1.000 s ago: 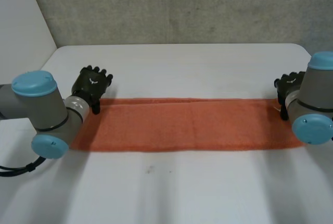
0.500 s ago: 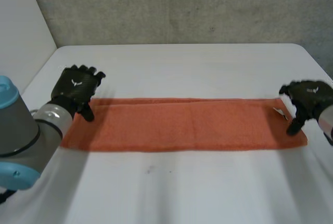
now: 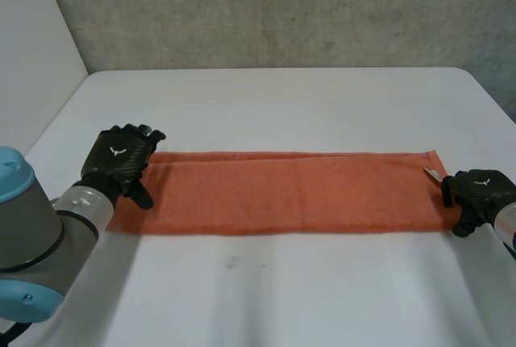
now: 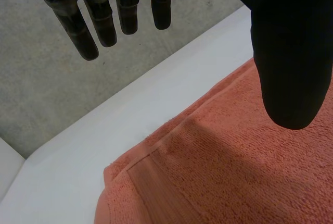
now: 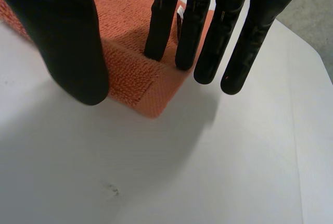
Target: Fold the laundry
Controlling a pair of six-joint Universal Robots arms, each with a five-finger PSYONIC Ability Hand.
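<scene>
So the towel (image 3: 290,192) is stretched out as one long narrow strip across the middle of the counter (image 3: 274,105), running nearly from the left edge to the right edge. It looks doubled over lengthwise already, since the far long side shows a layered line. The left hand (image 3: 121,161) sits over the towel's left end, and the right hand (image 3: 476,194) is at the right end, near corner. My guess is they're parked at opposite ends so each can grab a short end and bring one over to the other. From the left wrist view, the left fingers (image 4: 88,31) are straight and spread away from the thumb (image 4: 289,52), hanging above the far corner of the cloth and gripping nothing, so that hand is released. On the right wrist view the fingers (image 5: 161,21) are straight too. A couple of tips are planted on the towel right at its corner, the rest hang just past the hem over bare counter, and the thumb (image 5: 67,41) sits on the near side of the cloth. That looks like straddling the corner ready to pinch, not an actual pinch yet. A small white label (image 3: 432,173) pokes out beside the right fingers. Terry cloth is floppy, so I'd say both hands need a real hold on the corners before any lift, or the layers will slide apart.
</scene>
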